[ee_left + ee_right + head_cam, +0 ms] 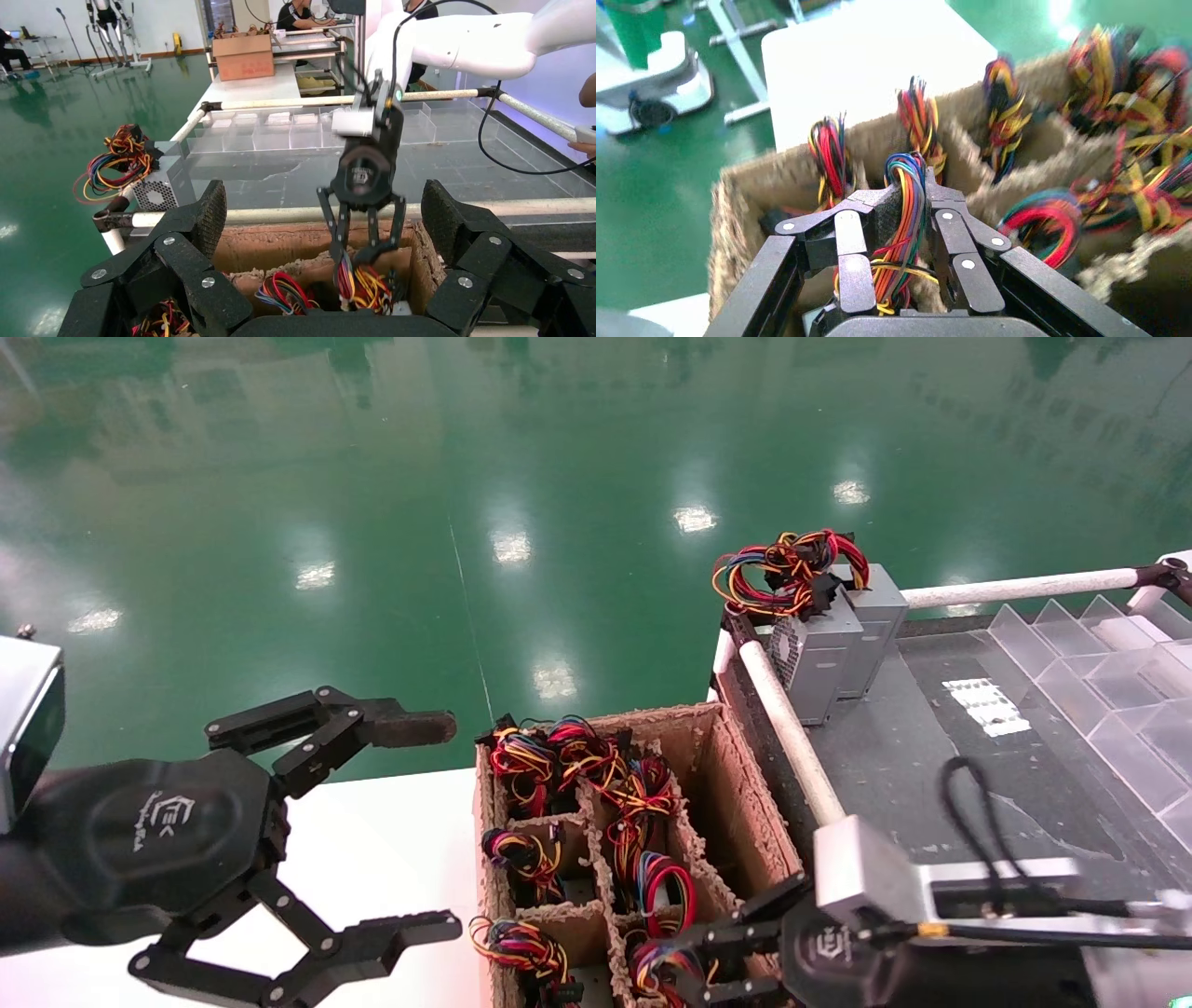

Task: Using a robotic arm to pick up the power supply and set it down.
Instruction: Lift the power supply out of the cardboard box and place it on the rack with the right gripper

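While the cardboard divider box fills the lower centre of the head view, two finished grey units stand on the dark tray at 1 o'clock from it. At 9 o'clock, the left gripper hovers with fingers spread, holding nothing. At 6 o'clock, the right gripper is clenched on the power supply's wire bundle, its body seated in a compartment. Risk: wires slipping through the pads or snagging neighbouring bundles on lift-out.
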Tool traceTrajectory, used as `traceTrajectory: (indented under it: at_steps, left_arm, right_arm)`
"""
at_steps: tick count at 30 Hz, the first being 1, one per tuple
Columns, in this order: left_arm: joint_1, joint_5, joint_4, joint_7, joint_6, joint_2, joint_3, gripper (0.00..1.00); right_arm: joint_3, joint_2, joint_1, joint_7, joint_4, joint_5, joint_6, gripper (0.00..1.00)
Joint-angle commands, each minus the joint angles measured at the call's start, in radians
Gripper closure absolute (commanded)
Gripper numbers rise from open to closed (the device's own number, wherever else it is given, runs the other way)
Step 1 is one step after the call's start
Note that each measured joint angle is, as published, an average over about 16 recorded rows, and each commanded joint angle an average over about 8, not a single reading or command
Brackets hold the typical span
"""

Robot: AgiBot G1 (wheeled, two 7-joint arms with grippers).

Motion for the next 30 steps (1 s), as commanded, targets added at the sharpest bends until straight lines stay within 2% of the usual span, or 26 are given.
traceTrajectory:
  at_steps: [1, 8, 15, 23, 30]
  left_arm:
    - [0.000, 0.000, 0.000, 0.000, 0.000, 0.000, 0.000, 0.00]
    - [0.000, 0.000, 0.000, 0.000, 0.000, 0.000, 0.000, 0.00]
    - [0.000, 0.000, 0.000, 0.000, 0.000, 0.000, 0.000, 0.00]
    - [0.000, 0.000, 0.000, 0.000, 0.000, 0.000, 0.000, 0.00]
    - [0.000, 0.000, 0.000, 0.000, 0.000, 0.000, 0.000, 0.00]
  right_arm:
    - [0.018, 0.017, -0.012, -0.003, 0.020, 0.023, 0.012, 1.00]
    - [0.118, 0.080, -0.051, -0.023, 0.060, 0.145, 0.075, 1.00]
    - [0.208, 0.133, -0.052, -0.034, 0.055, 0.245, 0.113, 1.00]
    - [0.289, 0.198, -0.043, -0.059, 0.021, 0.290, 0.163, 1.00]
    - [0.334, 0.229, -0.022, -0.100, -0.079, 0.290, 0.203, 1.00]
